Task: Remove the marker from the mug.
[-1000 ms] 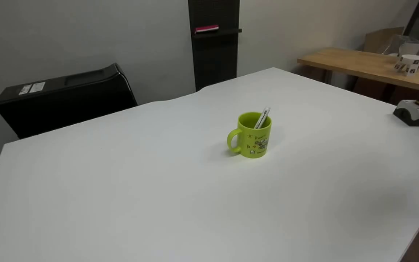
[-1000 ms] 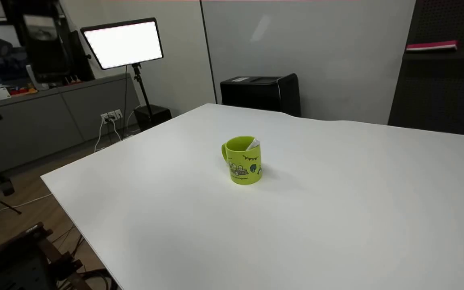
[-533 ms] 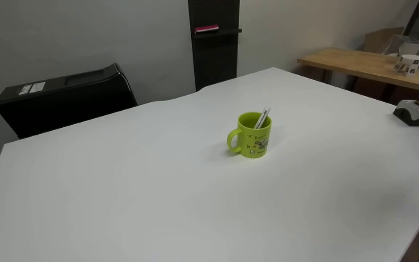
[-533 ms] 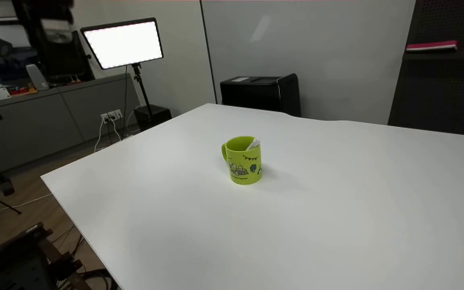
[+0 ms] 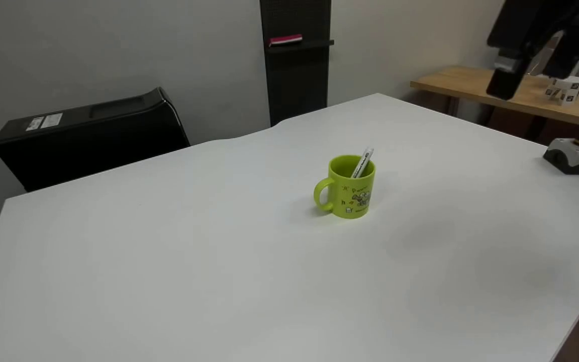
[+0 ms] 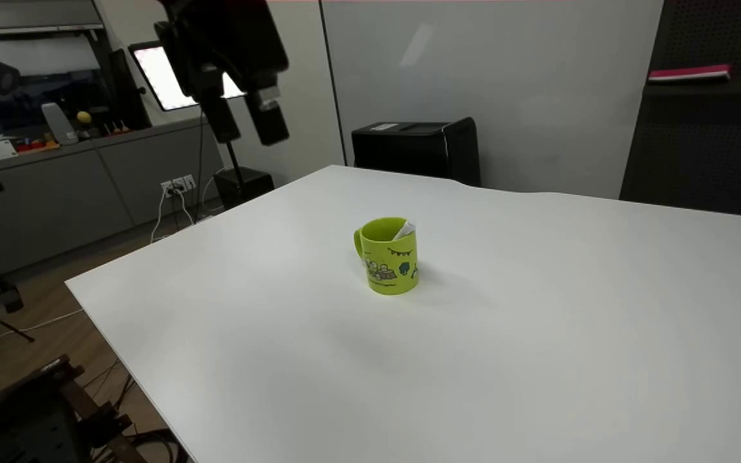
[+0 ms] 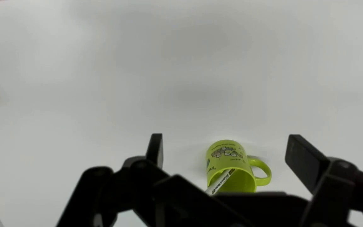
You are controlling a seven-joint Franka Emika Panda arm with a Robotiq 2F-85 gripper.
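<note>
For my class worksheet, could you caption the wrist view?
An open pincer above the table, where a marker leans in a mug.

Looks like some kind of lab to me. There's a pair of robot fingers (image 6: 269, 122) hanging over a big plain white bench (image 6: 538, 321), and in an exterior view you've got a bright light panel (image 6: 166, 80) on a stand (image 6: 235, 164), plus wall sockets (image 6: 179, 186) with white cords (image 6: 159, 213) running down from them. Low grey cupboards (image 6: 42, 193) have odds and ends (image 6: 35, 145) sitting along the top, and there's a black pegboard (image 5: 297, 80) with a little shelf (image 5: 319, 44) too.
</note>
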